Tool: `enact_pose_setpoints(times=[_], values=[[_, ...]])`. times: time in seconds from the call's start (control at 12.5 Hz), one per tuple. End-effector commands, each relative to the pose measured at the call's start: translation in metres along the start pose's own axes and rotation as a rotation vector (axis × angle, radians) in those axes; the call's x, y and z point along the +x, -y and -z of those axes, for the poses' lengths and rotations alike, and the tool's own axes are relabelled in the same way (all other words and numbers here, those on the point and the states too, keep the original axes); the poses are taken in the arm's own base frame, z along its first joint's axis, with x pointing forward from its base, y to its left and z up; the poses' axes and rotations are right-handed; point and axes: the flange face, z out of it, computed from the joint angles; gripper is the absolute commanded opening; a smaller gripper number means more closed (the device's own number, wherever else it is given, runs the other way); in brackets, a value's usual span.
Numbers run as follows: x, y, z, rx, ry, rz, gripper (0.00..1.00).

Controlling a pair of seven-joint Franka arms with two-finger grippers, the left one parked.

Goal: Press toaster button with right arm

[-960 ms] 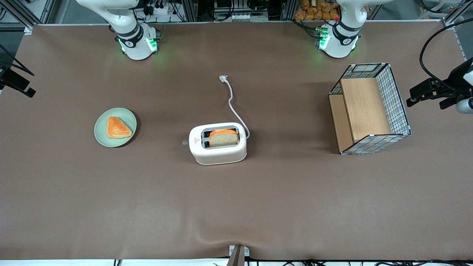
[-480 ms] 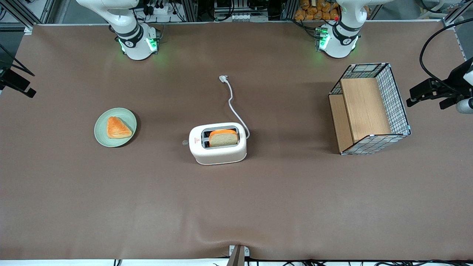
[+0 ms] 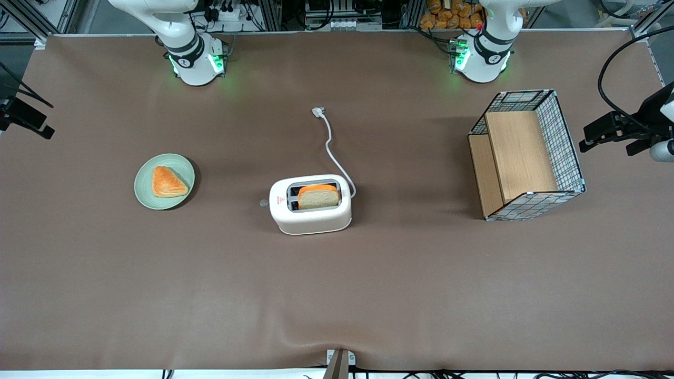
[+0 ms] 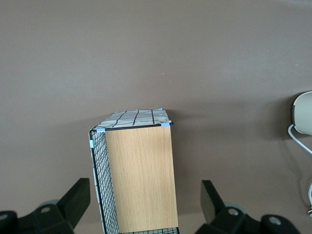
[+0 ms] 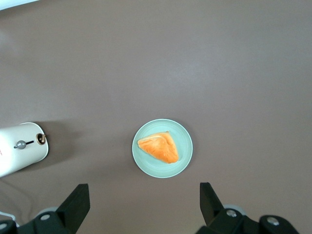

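The white toaster (image 3: 310, 205) stands mid-table with a bread slice (image 3: 318, 196) in one slot. Its grey button (image 3: 264, 202) sticks out of the short end wall that faces the working arm's end of the table. The right wrist view shows that end wall (image 5: 19, 148) and the button (image 5: 21, 144). My right gripper (image 5: 143, 191) is open and empty, high above the table near a green plate (image 5: 162, 148). It is well apart from the toaster. In the front view only its black parts (image 3: 23, 118) show at the edge.
The green plate (image 3: 164, 181) holds an orange pastry and lies between the toaster and the working arm's end. The toaster's white cord (image 3: 331, 147) runs away from the front camera. A wire-and-wood basket (image 3: 526, 155) lies toward the parked arm's end.
The gripper's black parts at the front view's edge have shifted slightly. The toaster, plate and basket have not moved.
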Motion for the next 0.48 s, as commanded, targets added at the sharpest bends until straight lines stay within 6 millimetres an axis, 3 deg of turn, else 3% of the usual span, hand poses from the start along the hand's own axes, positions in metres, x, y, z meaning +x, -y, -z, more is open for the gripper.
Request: enact_pose_setpoints(times=[0.0, 0.4], values=[[-0.0008, -0.0028, -0.0021, -0.009, -0.001, 0.017, 1.0], [0.0043, -0.0032, -0.0062, -0.014, 0.01, 0.022, 1.0]])
